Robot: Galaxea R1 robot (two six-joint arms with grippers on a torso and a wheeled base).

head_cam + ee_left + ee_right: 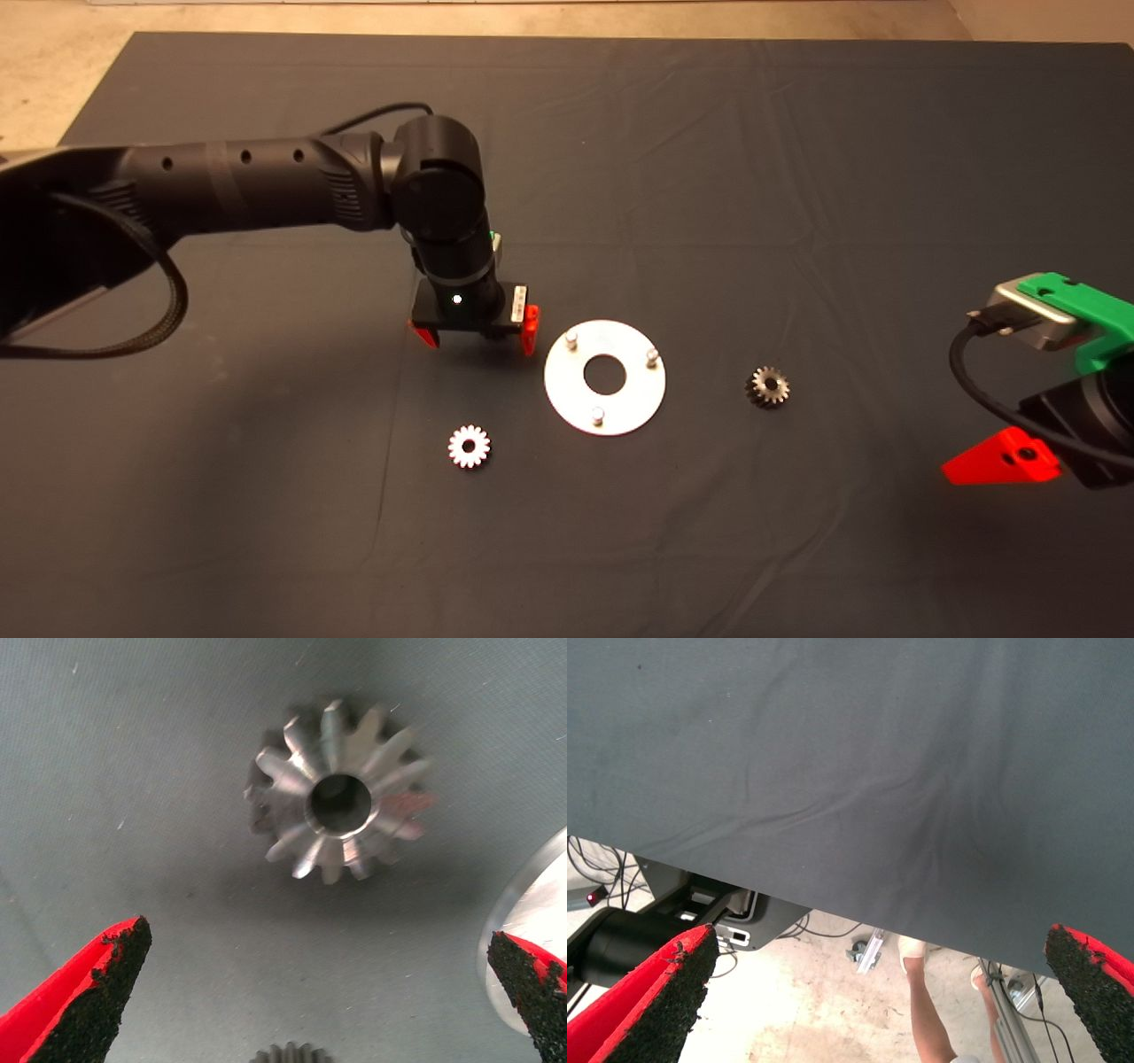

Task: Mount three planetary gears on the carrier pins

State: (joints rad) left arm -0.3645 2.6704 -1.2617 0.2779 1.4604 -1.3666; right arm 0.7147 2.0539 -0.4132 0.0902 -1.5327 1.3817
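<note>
The left gripper (pixel 474 332) hangs low over the table (pixel 797 177), just beside the disc (pixel 604 377), with its jaws spread wide. In the left wrist view its two fingers (pixel 93 992) stand far apart, and a planetary gear (pixel 341 802) lies flat on the cloth ahead of the open jaws, roughly centred on the gap and touching neither pad. Its centre bore faces the camera. A curved edge of the disc (pixel 536 904) shows just behind one pad, and the toothed rim of a second gear (pixel 290 1052) peeks in between the jaws, close to the wrist.

From above, the disc lies flat with its three carrier pins (pixel 571 338) bare; no gear sits on any of them. A bright gear (pixel 469 446) rests on the table near the left jaws, on the side nearer the camera, clear of the disc. A darker gear (pixel 768 386) lies on the far side of the disc from those jaws, apart from it. The gear under the left gripper is hidden in this view by the wrist.

The right gripper (pixel 1019 456) waits at the table's edge, well away from the parts. Its fingers (pixel 651 1001) are held wide with nothing between them; beyond the table edge a person's leg (pixel 926 1010) and what looks like cabling on the floor show.
</note>
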